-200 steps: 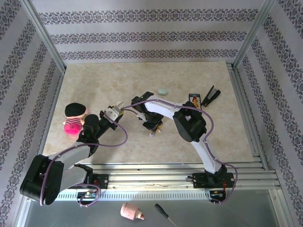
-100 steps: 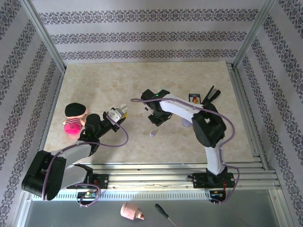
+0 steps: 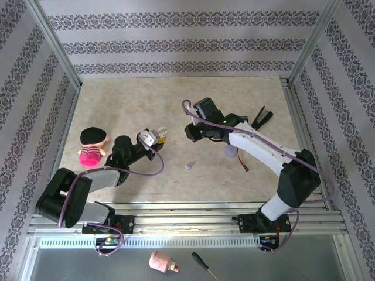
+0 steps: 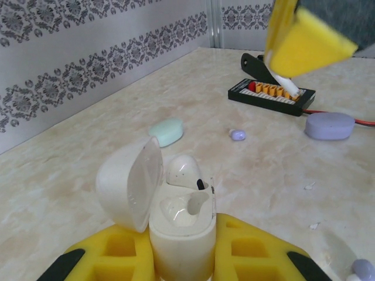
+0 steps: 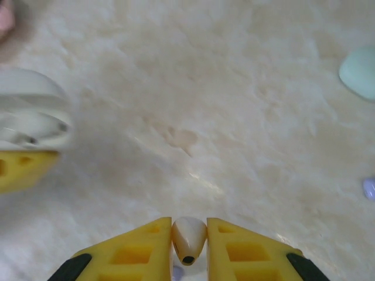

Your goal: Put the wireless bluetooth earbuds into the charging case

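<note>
— Earbud first: where is it now?

— Between the right jaws, which are closed on it. It is the whitish one. Its long axis goes along the fingers, and the narrow end with a dark spot looks back to the wrist camera.

— And the charging case?

— The left jaws grip it by the body, over the middle of the tabletop, a little to the left. In the left wrist view it stands on end between the yellow pads. The lid is swung open to one side, so the mouth is free. One white bud sits in the far pocket. The near pocket seems empty to me.

— So which way must the bud go?

— To the left. From above, the right jaws hang just to the right of the case, apart from it. In the right wrist view the case is a blur at the left edge, not in front of the jaws.

— What does the move turn on?

— On the axis, I think. The bud must come in line with the empty pocket before it goes in. The right arm is the one to carry, and the left has only to hold.

— And the lilac bud?

— It lies loose on the tabletop, nearer to us, and waits.
</note>
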